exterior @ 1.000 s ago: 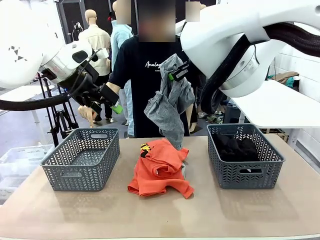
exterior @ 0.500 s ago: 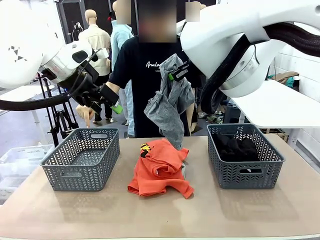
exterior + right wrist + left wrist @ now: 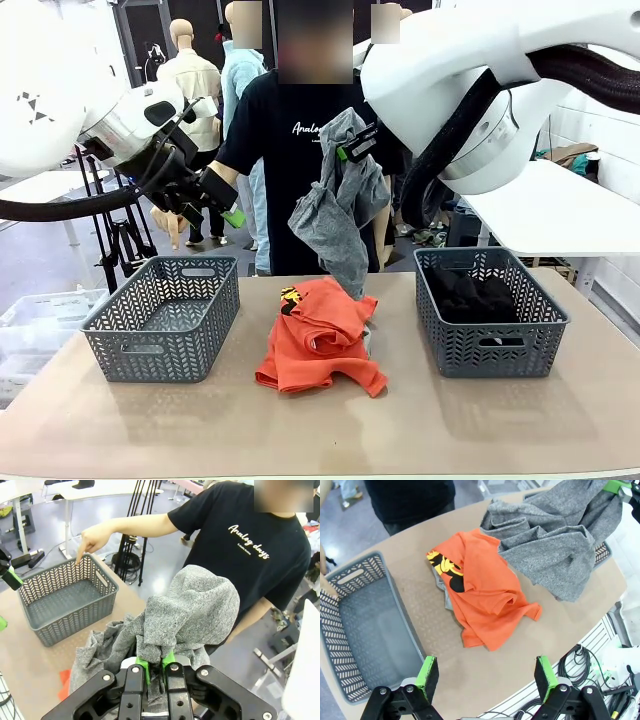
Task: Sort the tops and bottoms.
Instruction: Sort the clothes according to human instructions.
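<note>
Tan table [image 3: 150, 420] | right fingers [image 3: 131, 692] clenched on mottled grey top [image 3: 335, 225] | left fingers [image 3: 427, 672] spread, empty

Front camera; 2 high wrist cameras; shared basket [image 3: 160, 320]

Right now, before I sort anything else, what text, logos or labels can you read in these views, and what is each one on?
"Analog days": white script on the chest of the person's black T-shirt.
Smaller line under that script: too small to read.
On the orange T-shirt: yellow and black graphic, no readable letters.
On the mottled grey top held by the right end effector: no print showing.
</note>
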You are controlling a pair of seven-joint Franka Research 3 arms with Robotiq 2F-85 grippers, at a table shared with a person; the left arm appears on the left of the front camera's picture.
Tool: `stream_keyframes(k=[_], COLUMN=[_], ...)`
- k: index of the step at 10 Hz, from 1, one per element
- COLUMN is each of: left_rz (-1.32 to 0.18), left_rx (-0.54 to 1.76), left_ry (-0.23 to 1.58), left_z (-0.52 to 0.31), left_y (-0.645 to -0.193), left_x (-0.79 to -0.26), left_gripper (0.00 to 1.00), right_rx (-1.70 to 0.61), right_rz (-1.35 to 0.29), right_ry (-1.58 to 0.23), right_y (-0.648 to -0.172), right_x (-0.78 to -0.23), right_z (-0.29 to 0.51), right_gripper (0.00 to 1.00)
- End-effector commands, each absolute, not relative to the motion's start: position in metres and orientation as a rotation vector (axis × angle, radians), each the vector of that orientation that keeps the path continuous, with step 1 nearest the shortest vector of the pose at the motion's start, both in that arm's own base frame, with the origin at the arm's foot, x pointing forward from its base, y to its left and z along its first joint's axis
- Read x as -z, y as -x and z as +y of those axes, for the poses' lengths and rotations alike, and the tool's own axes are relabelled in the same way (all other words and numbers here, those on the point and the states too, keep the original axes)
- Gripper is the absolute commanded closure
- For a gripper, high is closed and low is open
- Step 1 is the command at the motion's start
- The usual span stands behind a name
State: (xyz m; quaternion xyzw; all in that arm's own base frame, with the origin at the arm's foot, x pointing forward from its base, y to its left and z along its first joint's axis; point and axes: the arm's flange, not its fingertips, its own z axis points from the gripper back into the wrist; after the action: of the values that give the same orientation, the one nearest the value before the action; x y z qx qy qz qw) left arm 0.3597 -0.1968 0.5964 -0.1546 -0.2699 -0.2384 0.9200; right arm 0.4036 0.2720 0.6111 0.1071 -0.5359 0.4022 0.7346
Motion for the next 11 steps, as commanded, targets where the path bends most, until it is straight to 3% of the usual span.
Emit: stream_keyframes(k=[1, 6, 11], left_rz=[-0.552, -0.516, -0.510], left_rx=[0.428, 0.410, 0.380], left_ry=[0.240, 0.200, 0.065], left_z=[-0.174, -0.063, -0.016], left_y=[-0.351, -0.275, -0.203], left_x=[-0.589, -0.595, -0.620], left_gripper=[0.00, 0.00, 0.00], right_rx=[-0.881, -0.881, -0.881], right_rz=[-1.186, -1.186, -1.186], right_ry=[-0.226, -0.226, -0.226], right_y=[-0.403, -0.403, -0.403], right_x=[-0.617, -0.617, -0.617], right_z=[0.273, 0.273, 0.273], right_gripper=[1.00, 1.00, 1.00])
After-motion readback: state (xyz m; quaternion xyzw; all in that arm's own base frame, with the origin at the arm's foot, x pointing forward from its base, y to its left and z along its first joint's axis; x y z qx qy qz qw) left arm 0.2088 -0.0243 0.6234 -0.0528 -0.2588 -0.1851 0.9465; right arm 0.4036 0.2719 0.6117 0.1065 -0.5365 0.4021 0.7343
